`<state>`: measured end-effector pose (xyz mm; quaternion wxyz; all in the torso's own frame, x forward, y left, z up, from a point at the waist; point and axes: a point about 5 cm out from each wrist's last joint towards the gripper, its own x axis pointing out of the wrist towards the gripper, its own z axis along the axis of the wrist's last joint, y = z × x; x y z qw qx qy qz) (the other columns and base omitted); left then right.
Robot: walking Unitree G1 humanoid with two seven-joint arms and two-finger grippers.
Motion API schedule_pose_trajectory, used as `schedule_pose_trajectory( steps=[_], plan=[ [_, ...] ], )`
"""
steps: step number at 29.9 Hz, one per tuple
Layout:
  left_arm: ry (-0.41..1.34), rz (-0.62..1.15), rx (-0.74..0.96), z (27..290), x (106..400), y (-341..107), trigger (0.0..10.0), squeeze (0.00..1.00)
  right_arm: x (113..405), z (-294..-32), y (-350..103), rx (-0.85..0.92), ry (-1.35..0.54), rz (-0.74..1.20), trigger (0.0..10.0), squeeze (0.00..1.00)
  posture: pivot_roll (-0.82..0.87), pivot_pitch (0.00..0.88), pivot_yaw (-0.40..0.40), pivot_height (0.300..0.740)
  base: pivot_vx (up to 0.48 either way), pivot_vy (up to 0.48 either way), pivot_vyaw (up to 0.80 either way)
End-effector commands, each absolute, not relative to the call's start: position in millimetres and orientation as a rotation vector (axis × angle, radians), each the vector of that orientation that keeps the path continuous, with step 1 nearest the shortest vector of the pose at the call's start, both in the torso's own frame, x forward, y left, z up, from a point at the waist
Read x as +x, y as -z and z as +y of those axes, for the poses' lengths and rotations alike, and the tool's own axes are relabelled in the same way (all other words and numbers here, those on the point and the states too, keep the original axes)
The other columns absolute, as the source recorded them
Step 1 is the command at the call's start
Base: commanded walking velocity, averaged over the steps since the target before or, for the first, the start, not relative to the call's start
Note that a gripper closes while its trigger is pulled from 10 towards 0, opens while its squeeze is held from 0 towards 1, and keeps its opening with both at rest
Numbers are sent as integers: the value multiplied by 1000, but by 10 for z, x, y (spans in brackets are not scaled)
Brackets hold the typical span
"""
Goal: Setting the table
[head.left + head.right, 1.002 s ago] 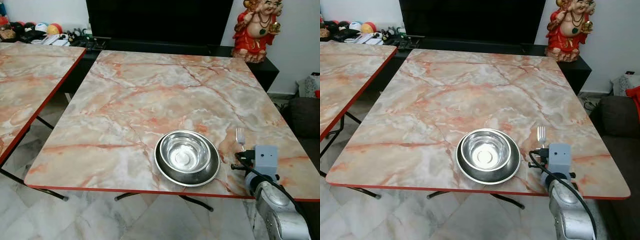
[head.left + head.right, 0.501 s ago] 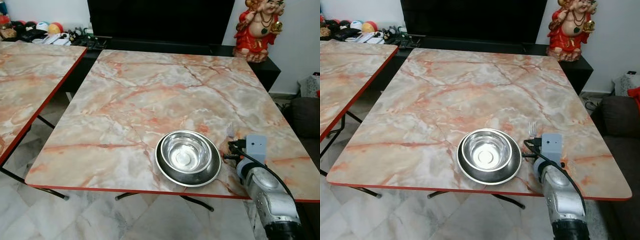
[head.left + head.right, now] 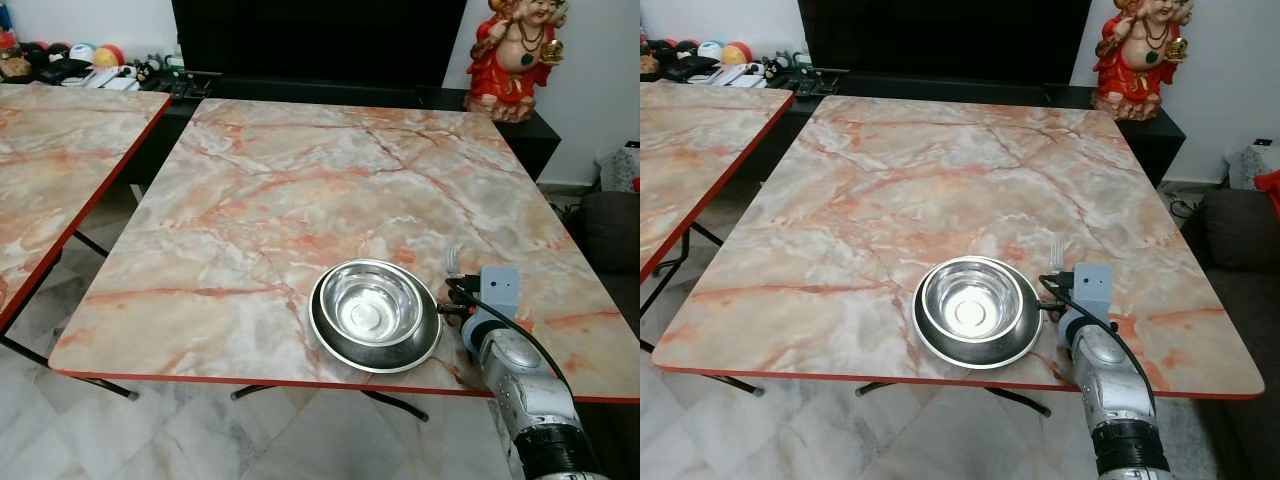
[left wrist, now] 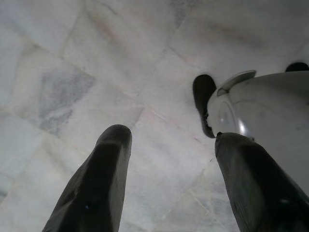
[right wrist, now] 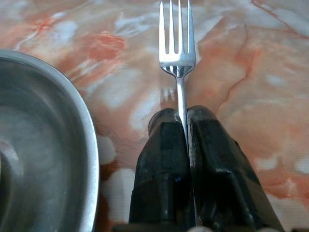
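The fork point(image 5: 177, 58) and the bowl point(image 3: 369, 304) on its plate point(image 3: 330, 345) are shiny metal, the table point(image 3: 300, 190) looks like smooth glossy marble, and the right gripper point(image 5: 185, 125) fingers look dull black.

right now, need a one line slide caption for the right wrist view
Right gripper shut on a fork, tines pointing away, just above the marble table beside the steel bowl.

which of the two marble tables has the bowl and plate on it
The wider table straight ahead, where the steel bowl sits in a plate near the front edge, beside the right end effector shut on a fork. The other table is off to the left.
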<state>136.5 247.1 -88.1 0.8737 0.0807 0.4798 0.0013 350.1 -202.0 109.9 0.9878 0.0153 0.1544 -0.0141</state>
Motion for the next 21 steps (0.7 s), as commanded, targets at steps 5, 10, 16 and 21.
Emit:
schedule_pose_trajectory(
  steps=[5,10,16,21],
  plan=[
    [2,1060,169,2414,1168,965,10000,0,3514,-2057,-1071,20,40,321,10000,0,50,133,-38,740,0,0,0],
    [-2,1084,169,2427,982,1005,10000,0,3511,-2046,-1048,20,35,330,10000,0,50,134,-36,740,0,0,0],
    [-5,1103,172,2450,833,1026,10000,0,3514,-2015,-1031,9,15,334,10000,149,51,133,-35,740,0,0,0],
    [-11,1107,174,2498,802,1018,10000,0,3513,-1990,-1020,7,1,340,10000,133,51,134,-35,740,0,0,0]
  ],
)
